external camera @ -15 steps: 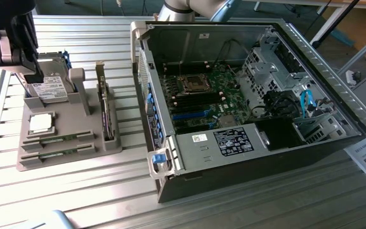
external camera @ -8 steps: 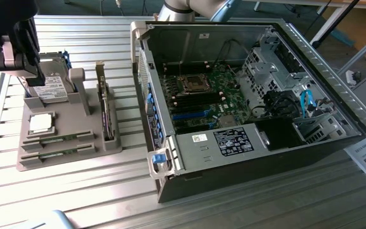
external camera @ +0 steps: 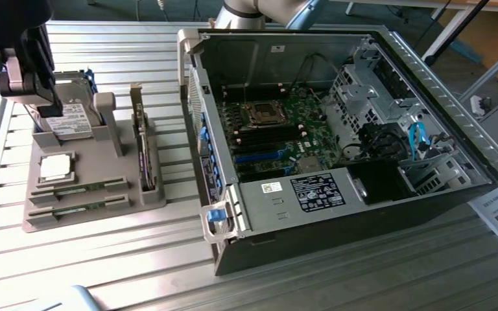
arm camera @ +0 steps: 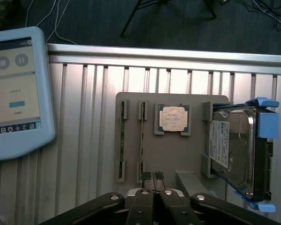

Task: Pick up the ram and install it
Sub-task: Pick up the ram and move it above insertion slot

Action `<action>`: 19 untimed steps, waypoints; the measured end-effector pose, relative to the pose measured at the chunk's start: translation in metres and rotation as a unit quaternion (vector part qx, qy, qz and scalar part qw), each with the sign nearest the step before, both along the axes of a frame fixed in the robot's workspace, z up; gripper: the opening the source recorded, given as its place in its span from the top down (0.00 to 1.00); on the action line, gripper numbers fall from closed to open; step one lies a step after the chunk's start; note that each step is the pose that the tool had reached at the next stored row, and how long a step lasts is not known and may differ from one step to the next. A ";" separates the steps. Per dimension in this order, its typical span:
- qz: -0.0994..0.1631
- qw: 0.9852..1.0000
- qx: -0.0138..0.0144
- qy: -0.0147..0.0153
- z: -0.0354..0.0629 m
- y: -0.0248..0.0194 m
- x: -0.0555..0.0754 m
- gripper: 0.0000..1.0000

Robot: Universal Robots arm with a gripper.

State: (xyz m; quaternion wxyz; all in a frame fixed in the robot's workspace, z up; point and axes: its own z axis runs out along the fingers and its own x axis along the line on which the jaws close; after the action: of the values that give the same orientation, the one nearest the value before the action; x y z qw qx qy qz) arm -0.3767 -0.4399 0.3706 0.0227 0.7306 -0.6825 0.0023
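The pincer (arm camera: 152,176) is closed tight with nothing between its tips; it hangs over the grey holder (arm camera: 178,150) on the worktop (external camera: 102,272), near the hard drive (arm camera: 234,150); the ram (arm camera: 142,140), two thin green sticks, lies in the holder's slots beside the processor chip (arm camera: 173,118); neither stick is lifted, so I judge that both the pick-up and the fitting into the open computer case (external camera: 249,58) remain.
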 end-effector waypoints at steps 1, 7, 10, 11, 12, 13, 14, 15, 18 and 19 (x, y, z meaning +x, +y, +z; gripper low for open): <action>0.003 1.000 0.000 -0.001 0.0000 0.0000 0.000 0.90; 0.003 1.000 0.000 -0.001 0.0000 0.0000 0.000 0.90; 0.003 1.000 0.000 -0.001 0.0001 0.0000 0.000 0.90; 0.003 1.000 0.000 -0.001 0.0001 0.0000 0.000 0.90; 0.003 1.000 0.000 -0.001 0.0001 0.0000 0.000 0.90; 0.003 1.000 0.000 -0.001 0.0000 0.0000 0.000 0.89; 0.003 1.000 0.000 -0.001 0.0000 0.0000 0.000 0.89; 0.003 1.000 0.000 -0.001 0.0000 0.0000 0.000 0.83; 0.003 1.000 0.000 -0.001 0.0000 0.0000 0.000 0.76; 0.003 1.000 0.000 -0.001 0.0001 0.0000 0.000 0.76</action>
State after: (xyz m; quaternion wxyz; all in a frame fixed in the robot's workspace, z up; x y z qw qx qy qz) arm -0.3768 -0.4399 0.3707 0.0222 0.7328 -0.6801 0.0029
